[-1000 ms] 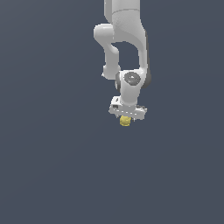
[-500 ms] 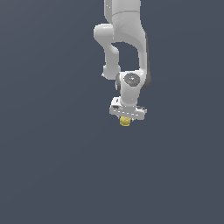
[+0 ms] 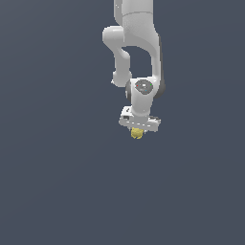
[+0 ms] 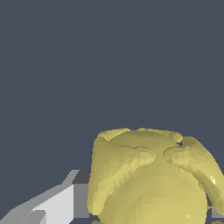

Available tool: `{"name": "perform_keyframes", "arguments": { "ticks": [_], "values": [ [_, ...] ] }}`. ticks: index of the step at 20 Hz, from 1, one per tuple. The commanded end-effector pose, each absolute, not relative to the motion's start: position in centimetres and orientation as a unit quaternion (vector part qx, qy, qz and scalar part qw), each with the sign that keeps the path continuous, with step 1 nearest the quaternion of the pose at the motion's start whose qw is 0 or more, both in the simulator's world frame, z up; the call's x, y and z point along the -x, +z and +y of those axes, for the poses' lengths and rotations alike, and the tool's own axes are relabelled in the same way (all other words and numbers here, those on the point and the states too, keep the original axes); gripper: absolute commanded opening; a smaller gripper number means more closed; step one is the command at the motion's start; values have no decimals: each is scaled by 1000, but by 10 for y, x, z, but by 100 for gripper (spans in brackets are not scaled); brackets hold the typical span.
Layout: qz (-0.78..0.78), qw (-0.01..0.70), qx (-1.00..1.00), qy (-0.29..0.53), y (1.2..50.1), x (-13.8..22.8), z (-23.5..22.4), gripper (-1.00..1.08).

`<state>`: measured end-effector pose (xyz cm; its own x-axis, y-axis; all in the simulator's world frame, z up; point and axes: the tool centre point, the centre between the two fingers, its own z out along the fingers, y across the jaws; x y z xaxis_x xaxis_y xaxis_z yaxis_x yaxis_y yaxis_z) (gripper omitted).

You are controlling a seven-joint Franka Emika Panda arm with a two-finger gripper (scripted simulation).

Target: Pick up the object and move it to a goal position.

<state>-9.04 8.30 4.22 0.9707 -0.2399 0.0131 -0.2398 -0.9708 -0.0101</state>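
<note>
In the exterior view, the object (image 3: 137, 133) (mustard-yellow, lumpy) is seen pinched in the gripper (image 3: 137, 132), directly under the white gripper bar (image 3: 139, 122). In the wrist view, the object (image 4: 151, 177) is seen close up, with a grey-white finger (image 4: 57, 203) touching its side.
</note>
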Motion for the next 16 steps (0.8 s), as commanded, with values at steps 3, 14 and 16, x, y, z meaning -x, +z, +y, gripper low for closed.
{"name": "perform_keyframes", "arguments": {
  "ticks": [3,14,16],
  "values": [
    [112,14,993,-25,48,78,81,-100],
    [71,62,990,-107,84,21,74,-100],
    [62,72,988,-125,93,10,73,-100]
  ]
}}
